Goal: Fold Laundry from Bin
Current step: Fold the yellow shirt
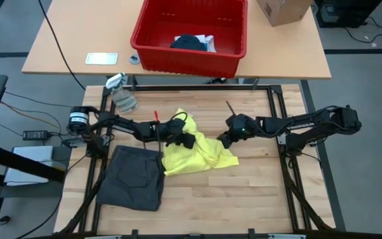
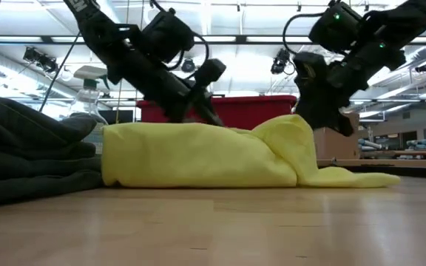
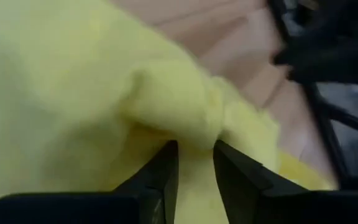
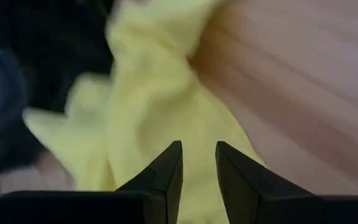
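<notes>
The bright yellow garment (image 1: 201, 156) lies bunched in a low heap (image 2: 198, 155) on the wooden table's middle. My left gripper (image 1: 186, 141) slants down onto the heap's left top, open by a narrow gap (image 3: 196, 152), with a raised fold (image 3: 194, 124) just past its fingertips. My right gripper (image 1: 223, 141) hovers by the heap's right peak (image 2: 291, 125), open by a similar gap (image 4: 199, 152), the yellow cloth (image 4: 154, 93) below it. A folded dark grey garment (image 1: 134, 176) lies flat at the near left. The red bin (image 1: 191, 63) stands on the far table with dark (image 1: 188, 43) and white (image 1: 207, 41) laundry inside. My left gripper's fingertips (image 3: 166, 155) stand right at the raised yellow fold on top of the heap, coming slantwise from the table's left and above. I cannot tell whether they touch it. The cloth rests on the table.
A spray bottle (image 1: 115, 83) sits at the table's far left corner. A cardboard box (image 1: 280, 10) stands right of the bin. Bare wood shows toward the near and right edges (image 1: 244, 199).
</notes>
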Robot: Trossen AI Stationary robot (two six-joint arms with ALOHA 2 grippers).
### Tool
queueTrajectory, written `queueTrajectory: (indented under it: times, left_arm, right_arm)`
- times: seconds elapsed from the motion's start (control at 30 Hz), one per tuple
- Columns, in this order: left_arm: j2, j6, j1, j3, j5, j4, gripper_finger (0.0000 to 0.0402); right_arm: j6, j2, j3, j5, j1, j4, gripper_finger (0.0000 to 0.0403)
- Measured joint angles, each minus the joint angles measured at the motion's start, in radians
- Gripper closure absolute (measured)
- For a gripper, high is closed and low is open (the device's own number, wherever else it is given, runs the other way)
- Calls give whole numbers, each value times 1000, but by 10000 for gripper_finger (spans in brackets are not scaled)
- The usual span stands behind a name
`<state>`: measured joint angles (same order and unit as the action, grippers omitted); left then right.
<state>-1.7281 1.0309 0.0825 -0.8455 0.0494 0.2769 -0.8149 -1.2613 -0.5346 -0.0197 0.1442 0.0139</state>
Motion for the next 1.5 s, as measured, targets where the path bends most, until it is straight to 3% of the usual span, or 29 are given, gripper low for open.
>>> queueTrajectory:
  times: [0.1,0.23,0.33,0.47,0.63,0.7,0.8,0.93,1.13,1.27,1.5]
  left_arm:
    - [-16,-28,1,1,-9,-53,323]
    - [-21,-46,31,2,-35,-102,389]
    - [-21,-96,56,-1,-98,-35,397]
    - [-36,-246,95,-58,-244,21,399]
    - [-84,-386,115,-114,-565,-3,400]
    - [-79,-428,90,-137,-603,-8,400]
    - [-41,-449,61,-151,-542,-137,400]
    - [23,-381,50,-172,-311,-346,401]
    - [57,-230,18,-177,-84,-396,395]
    - [57,-135,1,-183,-21,-400,358]
    - [57,24,-4,-189,71,-380,259]
  right_arm:
    - [19,0,0,-4,19,77,298]
    - [29,0,0,1,35,106,298]
    - [30,0,0,1,36,96,298]
    - [29,0,0,1,36,78,298]
    - [49,0,0,-57,42,76,298]
    - [75,0,0,-105,48,82,298]
    - [102,0,0,-154,49,78,298]
    - [104,0,0,-152,48,52,298]
    - [137,0,0,-140,49,4,298]
    - [186,0,0,-138,56,-18,298]
    - [263,0,0,-162,80,-56,298]
